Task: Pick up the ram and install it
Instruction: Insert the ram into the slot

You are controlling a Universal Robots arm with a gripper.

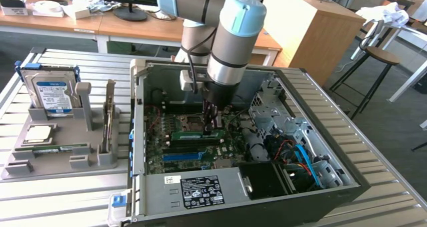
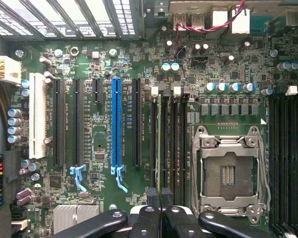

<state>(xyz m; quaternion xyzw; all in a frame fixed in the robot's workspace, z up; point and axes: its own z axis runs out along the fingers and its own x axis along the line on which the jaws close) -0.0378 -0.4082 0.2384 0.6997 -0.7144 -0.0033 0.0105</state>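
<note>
One robot arm bore one gripper. There was one ram, and one computer case with one blue slot, one white slot and one processor socket. One hard drive stood at the exterior view's left and one stool at its right.

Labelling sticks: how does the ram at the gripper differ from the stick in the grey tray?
The ram is inside the case, on edge over the motherboard; the tray stick sits outside, at the exterior view's left. The gripper is shut on the ram; the tray stick is untouched. Both are long, thin, green.
</note>
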